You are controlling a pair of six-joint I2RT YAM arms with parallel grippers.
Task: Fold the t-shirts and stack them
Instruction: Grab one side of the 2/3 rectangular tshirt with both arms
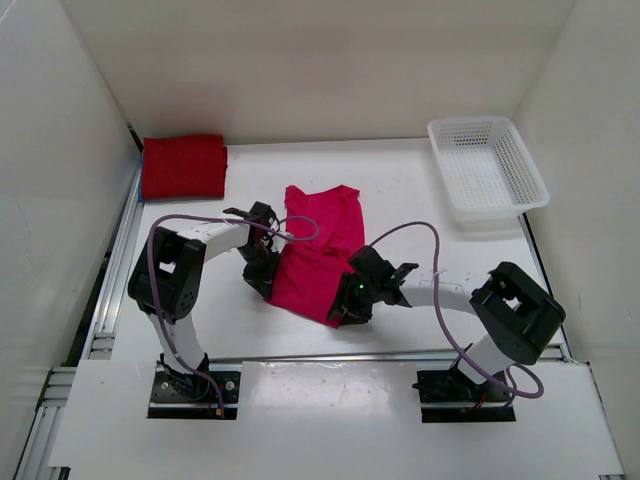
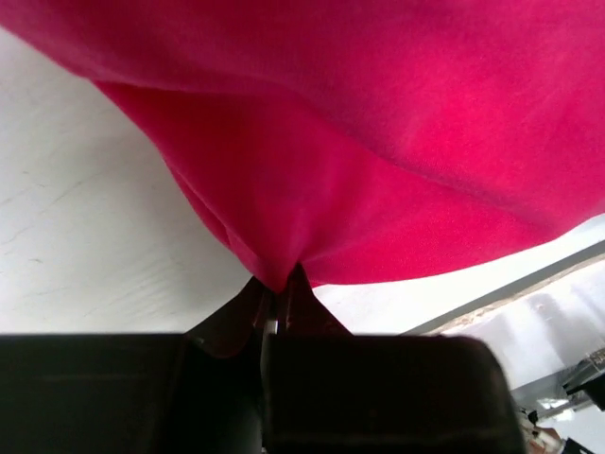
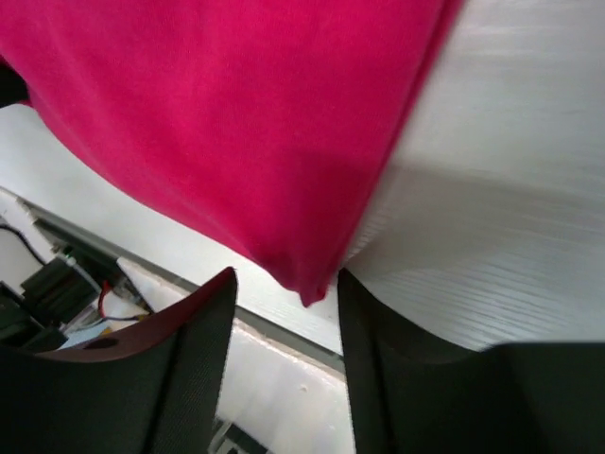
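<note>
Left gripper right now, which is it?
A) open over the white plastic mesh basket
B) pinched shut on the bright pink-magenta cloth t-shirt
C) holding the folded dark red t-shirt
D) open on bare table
B: in the left wrist view, the left gripper has its fingers closed together on a puckered edge of the bright pink-magenta cloth t-shirt.

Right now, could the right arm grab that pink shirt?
Probably yes: a corner of the pink shirt hangs between the open jaws of the right arm, and nothing seems to block it.
</note>
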